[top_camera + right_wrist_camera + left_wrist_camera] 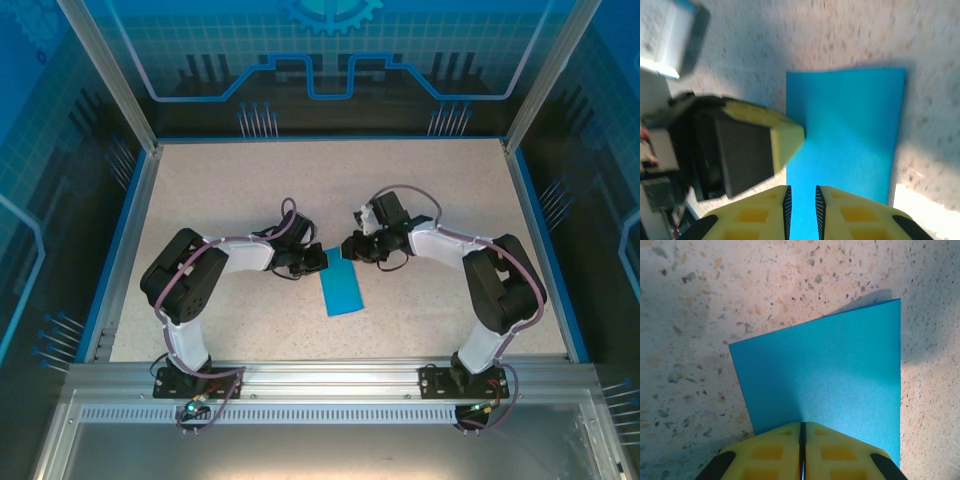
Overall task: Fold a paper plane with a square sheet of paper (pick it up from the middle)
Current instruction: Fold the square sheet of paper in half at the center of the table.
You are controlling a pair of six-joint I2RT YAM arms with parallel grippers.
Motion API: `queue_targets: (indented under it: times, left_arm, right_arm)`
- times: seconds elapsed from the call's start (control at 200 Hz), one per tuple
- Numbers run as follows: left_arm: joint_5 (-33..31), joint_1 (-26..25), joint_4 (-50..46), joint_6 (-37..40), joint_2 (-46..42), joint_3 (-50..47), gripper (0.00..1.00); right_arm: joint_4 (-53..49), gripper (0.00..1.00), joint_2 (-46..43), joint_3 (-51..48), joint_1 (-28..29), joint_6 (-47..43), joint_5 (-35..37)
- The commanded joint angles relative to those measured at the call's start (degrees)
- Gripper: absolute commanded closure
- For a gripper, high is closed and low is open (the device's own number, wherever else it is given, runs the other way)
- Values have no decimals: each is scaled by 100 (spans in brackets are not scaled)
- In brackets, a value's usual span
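Closest to the lens, left gripper (802, 426) with yellow ribbed tips, clamped shut on an edge of thin bright blue sheet of paper (825, 370). Seen as a rectangle rather than a square, so judged already folded in half. Lying on speckled beige stone-look desk (685, 295) between both arms, one corner slightly raised, going by its shadow. Long axis running from the grippers back toward the arm bases, a little slanted. Right gripper (801, 189) poised over the same end from the opposite side, parted by a narrow slit with blue showing through, seemingly clamping nothing. Both about equally near, sheet stretching away toward the bases. Next crease probably hinging on that shared end: pinned at left, free at right.
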Motion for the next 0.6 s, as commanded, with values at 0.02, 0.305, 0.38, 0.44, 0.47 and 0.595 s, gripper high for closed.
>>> queue_targets:
  times: [0.02, 0.305, 0.38, 0.44, 0.47, 0.595]
  left_arm:
    - [-141, -88, -392, -27, 88, -181, 88]
    - [-136, -98, -401, -18, 12, -181, 88]
    - [-127, -96, -431, -10, -22, -152, 88]
    - [-93, -95, -462, 2, -59, -82, 87]
    - [-77, -96, -476, 7, -81, -44, 87]
    - [125, -94, -454, -9, -208, 187, 86]
  right_arm:
    - [-224, 78, -27, -290, 77, -91, -127]
    - [-57, 79, 315, -489, 44, -99, -28]
    - [-66, 79, 343, -550, 28, -111, 52]
    - [-61, 79, 376, -556, -2, -113, 69]
    - [-44, 79, 397, -556, -16, -121, 76]
    - [-1, 81, 472, -735, -54, -130, 58]
